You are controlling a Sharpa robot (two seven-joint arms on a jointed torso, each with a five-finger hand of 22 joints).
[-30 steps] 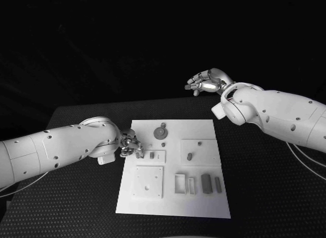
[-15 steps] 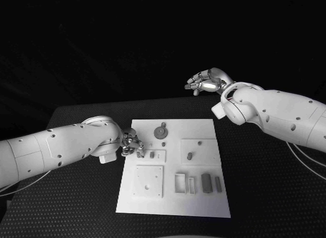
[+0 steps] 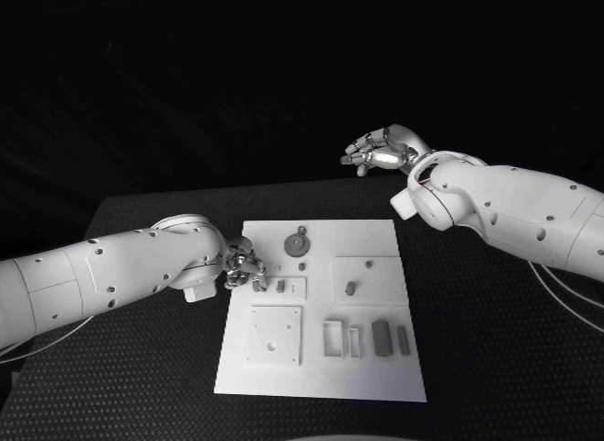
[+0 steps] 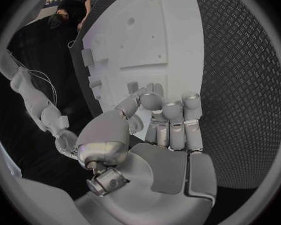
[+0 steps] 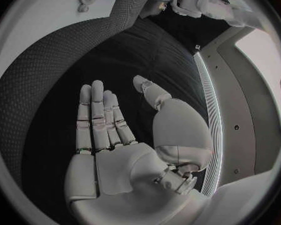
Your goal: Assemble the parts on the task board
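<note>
My left hand point(image 3: 242, 268) hovers at the task board's point(image 3: 322, 372) left edge, fingers curled, nothing visibly held; small parts point(image 3: 259, 286) lie just beside. My right hand point(image 3: 379, 151) idles open, raised. Next: pinch 1 part.

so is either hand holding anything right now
The right hand is open and holds nothing. The left hand curls at the task board edge; any hold cannot be told.

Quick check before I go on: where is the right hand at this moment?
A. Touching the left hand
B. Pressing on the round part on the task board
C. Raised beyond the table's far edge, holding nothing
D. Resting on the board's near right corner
C: the right hand is lifted past the far edge of the table, its fingers apart and nothing in them, well clear of the task board.
</note>
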